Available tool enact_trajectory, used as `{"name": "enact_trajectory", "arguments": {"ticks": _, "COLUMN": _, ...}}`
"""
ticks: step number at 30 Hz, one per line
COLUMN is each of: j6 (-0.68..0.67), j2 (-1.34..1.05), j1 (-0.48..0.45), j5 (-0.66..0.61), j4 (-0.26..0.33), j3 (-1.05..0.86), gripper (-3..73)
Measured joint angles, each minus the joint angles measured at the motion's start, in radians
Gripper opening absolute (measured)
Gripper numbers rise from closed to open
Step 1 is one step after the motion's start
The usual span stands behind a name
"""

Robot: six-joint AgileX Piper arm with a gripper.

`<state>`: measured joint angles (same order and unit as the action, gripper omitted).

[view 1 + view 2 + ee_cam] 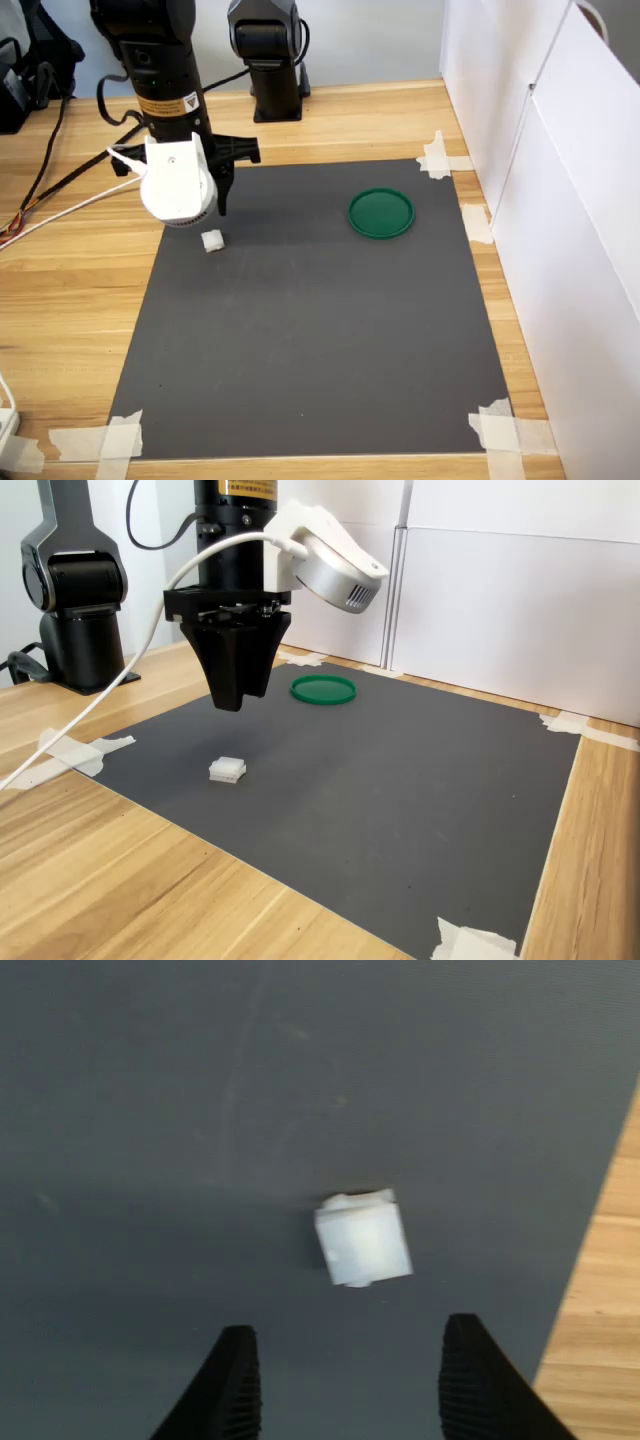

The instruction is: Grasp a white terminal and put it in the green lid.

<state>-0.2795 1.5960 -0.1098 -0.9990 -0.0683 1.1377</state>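
The white terminal (213, 241) is a tiny block lying near the dark mat's left edge in the first exterior view. It also shows as the terminal (227, 770) in the second exterior view. My gripper (243, 698) hangs a short way above it, open and holding nothing. In the wrist view the terminal (363, 1238) lies just beyond my gripper (350, 1385), roughly in line with the gap between the black fingers (235, 1385). In the first exterior view the gripper (218, 205) is mostly hidden behind the white wrist camera. The green lid (381, 213) lies flat to the right, also seen as the lid (323, 690).
A dark grey mat (320, 330) is taped to the wooden table with white tape strips (105, 438) at its corners. A second black arm base (268, 60) stands at the back. White panels (560, 200) wall the first exterior view's right. Cables (60, 205) trail at the left.
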Motion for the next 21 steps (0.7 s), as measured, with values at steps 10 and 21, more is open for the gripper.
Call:
{"name": "enact_trajectory", "arguments": {"ticks": 10, "j6": -0.184, "j2": 0.0, "j1": -0.23, "j5": -0.005, "j4": 0.203, "j3": 0.001, "gripper": 51.0}}
{"name": "enact_trajectory", "arguments": {"ticks": 21, "j6": -0.209, "j2": 0.0, "j1": -0.238, "j5": 0.016, "j4": 0.212, "j3": 0.001, "gripper": 70.0}}
